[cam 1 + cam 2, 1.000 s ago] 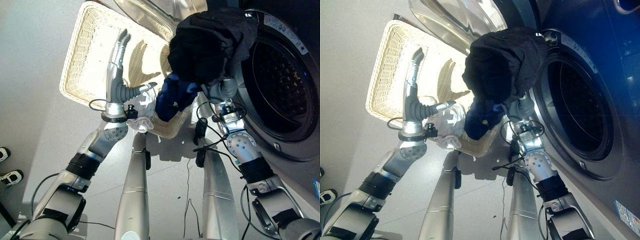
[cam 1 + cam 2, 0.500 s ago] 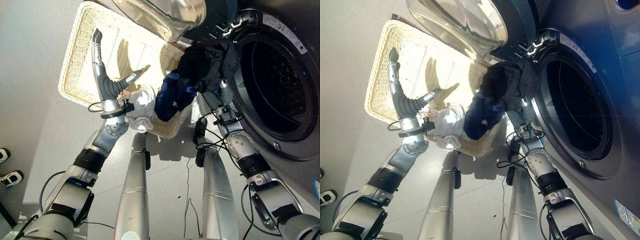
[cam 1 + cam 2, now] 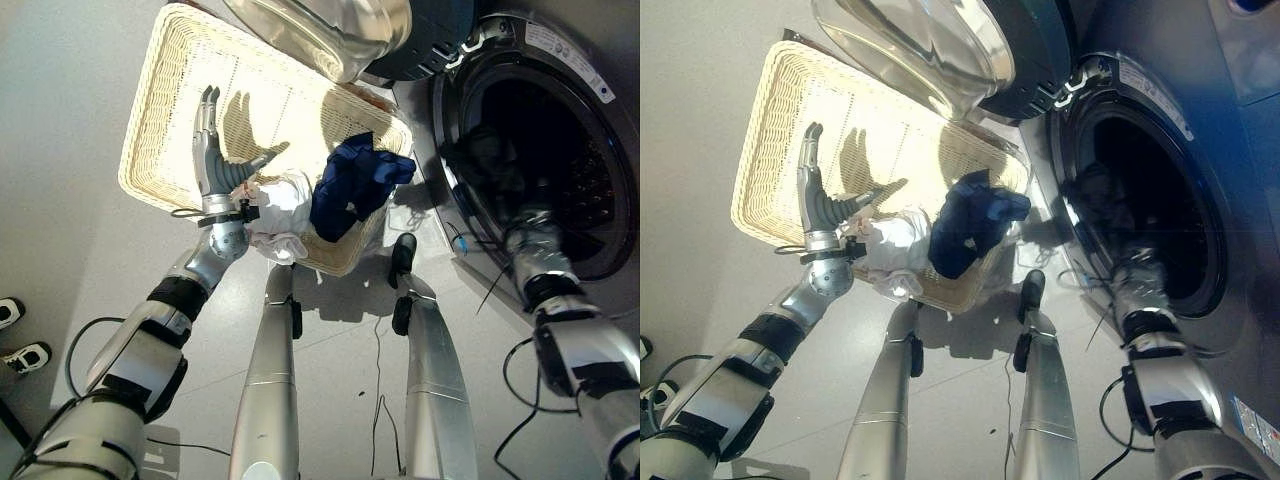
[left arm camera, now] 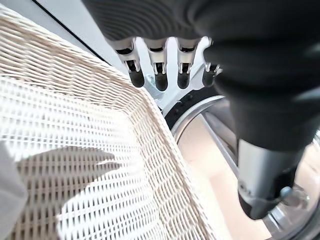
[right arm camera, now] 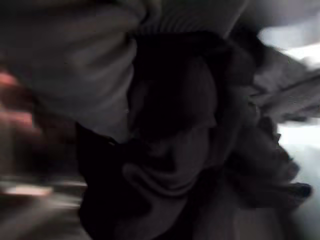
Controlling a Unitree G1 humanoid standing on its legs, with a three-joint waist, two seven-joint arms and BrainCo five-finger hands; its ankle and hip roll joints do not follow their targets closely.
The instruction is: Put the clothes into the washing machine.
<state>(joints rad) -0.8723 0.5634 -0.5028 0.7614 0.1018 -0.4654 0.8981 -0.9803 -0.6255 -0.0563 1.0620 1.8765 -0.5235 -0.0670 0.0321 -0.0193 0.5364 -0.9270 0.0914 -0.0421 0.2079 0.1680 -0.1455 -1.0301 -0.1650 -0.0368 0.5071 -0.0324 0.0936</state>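
My right arm (image 3: 537, 268) reaches into the washing machine's round opening (image 3: 590, 205). A black garment (image 3: 486, 156) lies bunched just inside, over the end of that arm, and it shows dark and close in the right wrist view (image 5: 170, 130). The hand itself is buried in the cloth. My left hand (image 3: 208, 150) is open, fingers straight and upright, over the near side of the cream wicker basket (image 3: 170, 90). A white cloth (image 3: 278, 205) and a dark blue garment (image 3: 350, 185) lie at the basket's near corner, right of that hand. Its fingers (image 4: 160, 75) point past the basket rim (image 4: 125, 100).
The machine's glass door (image 3: 330, 30) stands swung open above the basket's far right corner. The basket sits on a grey floor (image 3: 60, 200). A person's shoes (image 3: 20, 352) show at the lower left edge.
My right arm has carried the black garment from in front of the basket into the drum. My left hand has shifted a little over the basket, still open.
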